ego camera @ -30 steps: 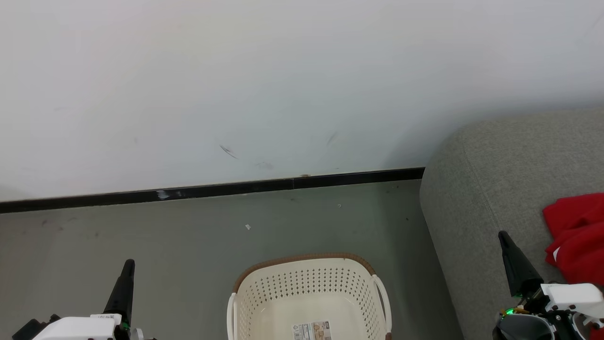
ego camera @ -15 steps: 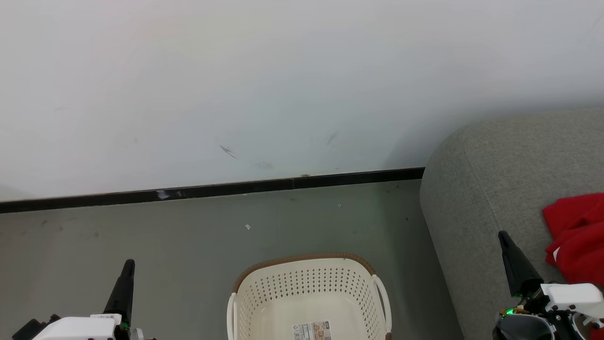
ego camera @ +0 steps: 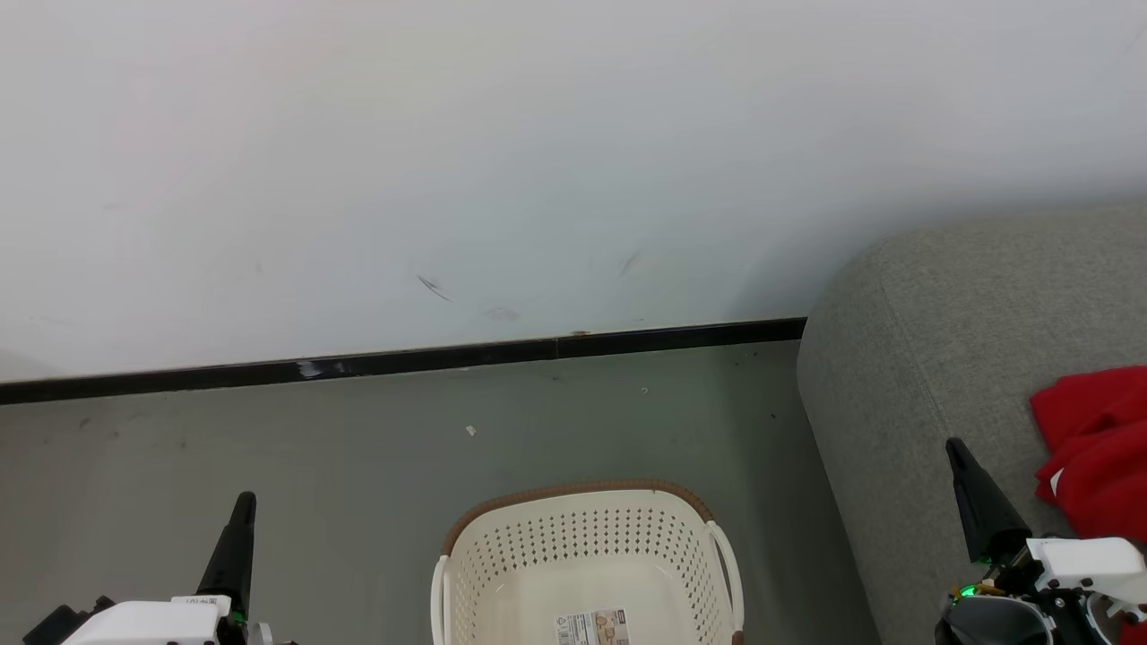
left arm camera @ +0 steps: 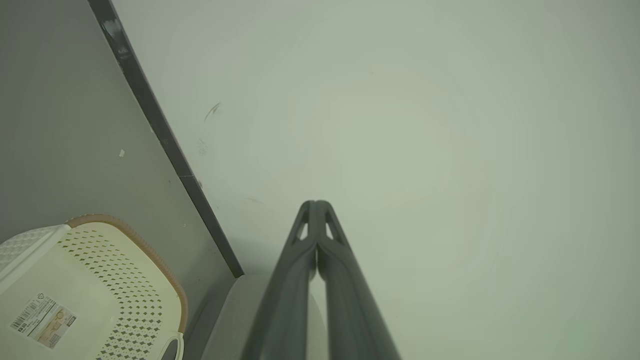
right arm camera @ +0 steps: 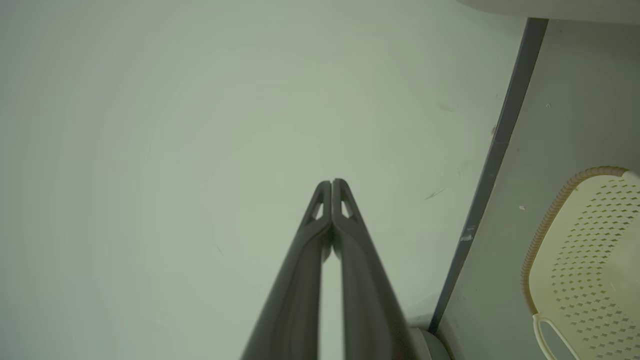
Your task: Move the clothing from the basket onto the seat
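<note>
Over on the left, the left gripper (ego camera: 245, 502) hangs above the grey floor (ego camera: 358, 448), its two dark fingers (ego camera: 235, 546) pressed together into one point: jaws fully closed, nothing between them. The left wrist view bears that out, the tips meeting against the pale wall (ego camera: 448, 134)

In the middle, the basket (ego camera: 573, 490) stands on the floor, apart from the black skirting board (ego camera: 403, 361) along the floor's far edge and near the seat's left flank. What I can see of its inside is bare cream plastic with a barcode label (ego camera: 591, 627) on the bottom; no red shows in it. Its near end is cut off from sight, so I cannot vouch for that part

On the right, the seat (ego camera: 941, 305) rises from the floor, a rounded corner towards the wall. The clothing (ego camera: 1089, 448), a rumpled heap of bright red with a sliver of white, lies on top of the seat, well in from its left edge. The right gripper (ego camera: 955, 446) hovers over the seat near the heap, apart from it, jaws shut tight and empty

By my reckoning the job is all but done: the red garments are on the seat, the basket looks emptied, both grippers are free. All that may be left is a check of the basket's hidden near end
</note>
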Available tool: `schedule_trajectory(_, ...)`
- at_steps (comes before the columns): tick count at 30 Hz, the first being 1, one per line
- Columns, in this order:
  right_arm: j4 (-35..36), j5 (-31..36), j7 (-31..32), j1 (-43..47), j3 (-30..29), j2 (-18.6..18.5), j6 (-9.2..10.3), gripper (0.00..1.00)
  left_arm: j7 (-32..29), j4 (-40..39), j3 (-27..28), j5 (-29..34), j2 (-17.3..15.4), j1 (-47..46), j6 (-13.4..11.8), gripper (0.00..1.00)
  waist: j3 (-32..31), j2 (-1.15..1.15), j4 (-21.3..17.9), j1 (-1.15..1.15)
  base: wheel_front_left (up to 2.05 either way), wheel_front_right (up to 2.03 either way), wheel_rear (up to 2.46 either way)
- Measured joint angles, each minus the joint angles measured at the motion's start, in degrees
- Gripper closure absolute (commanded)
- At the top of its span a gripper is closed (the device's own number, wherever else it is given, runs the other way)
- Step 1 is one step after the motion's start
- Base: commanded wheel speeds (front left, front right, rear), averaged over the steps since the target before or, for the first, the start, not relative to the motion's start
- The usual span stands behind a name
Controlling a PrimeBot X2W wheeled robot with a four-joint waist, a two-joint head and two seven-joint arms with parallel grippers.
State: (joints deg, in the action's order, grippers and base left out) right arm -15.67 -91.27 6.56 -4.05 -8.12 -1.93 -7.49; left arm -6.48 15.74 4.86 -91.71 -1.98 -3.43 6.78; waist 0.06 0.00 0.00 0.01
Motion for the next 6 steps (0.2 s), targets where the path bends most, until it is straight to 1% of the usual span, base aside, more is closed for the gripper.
schedule_trajectory(6,0.0,0.0,0.0,0.0,0.0,0.0,0.00,1.00,0.0,0.0,0.0,0.0,0.0,0.0,0.0,1.00,0.0,0.00,0.0,0.00,0.00,0.00,0.00)
